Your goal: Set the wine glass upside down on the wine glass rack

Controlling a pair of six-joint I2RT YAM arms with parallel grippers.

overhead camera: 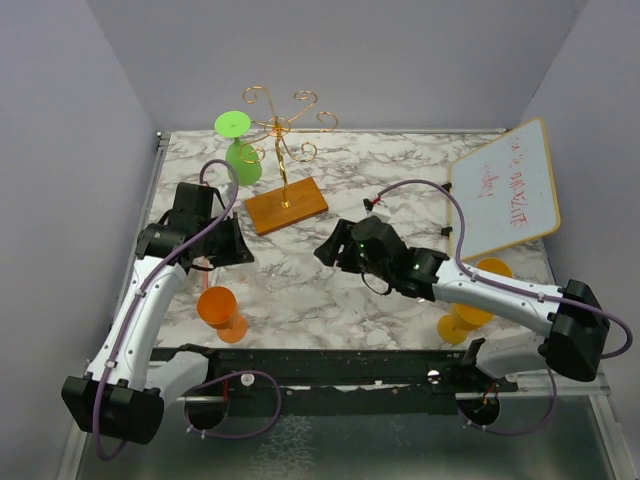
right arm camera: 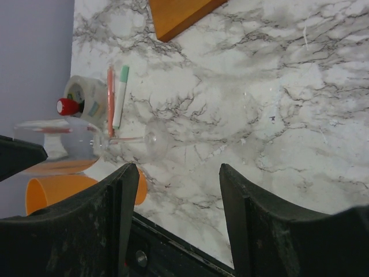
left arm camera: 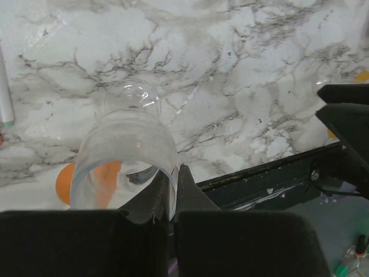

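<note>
**Item: marble worktop, clear glass held up by the left arm**

Surface: white-grey marble tabletop (overhead camera: 400, 160), enclosed by plain grey walls (overhead camera: 400, 60) at the back and both sides.
Back centre: wine glass rack (overhead camera: 283, 130) on its wooden base (overhead camera: 287, 207), with a green glass (overhead camera: 240, 150) hung upside down on it.
Right edge: whiteboard (overhead camera: 505, 190) and an amber glass (overhead camera: 468, 315).
Left edge: pens (right arm camera: 115, 98), tape roll (right arm camera: 81, 92) and an orange glass (overhead camera: 220, 308).
Open marble lies between the arms and the rack.
Left gripper (left arm camera: 176, 186): closed, pinching the bowl's rim on the wine glass (left arm camera: 124, 156), which is held sideways above the table.
Right gripper (right arm camera: 179, 173): jaws wide apart, holding nothing.
</note>
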